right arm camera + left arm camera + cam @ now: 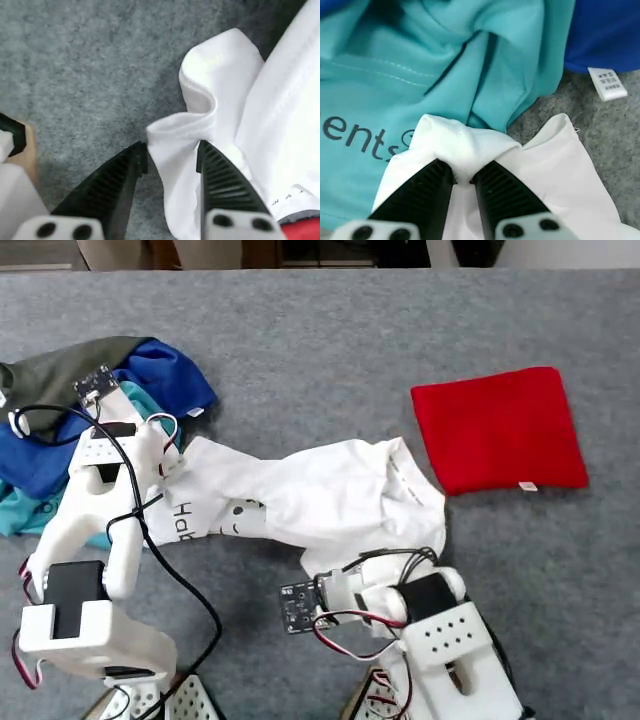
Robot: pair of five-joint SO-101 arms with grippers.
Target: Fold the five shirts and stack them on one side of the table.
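The white shirt (320,495) lies crumpled mid-tabletop (350,330), with the folded red shirt (498,430) at its 2 o'clock and the teal shirt (420,60) heaped at its 9 o'clock. It looks light and limp, so hems or corners are probably the best holds. The left tool (462,177) is clamped on a white fold at the 9 o'clock end. The right tool (170,155) stands partly open astride a fold at the 6 o'clock edge.

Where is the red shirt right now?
In the high view, the folded red shirt lies on the right side of the table, just beside the white shirt's collar end.
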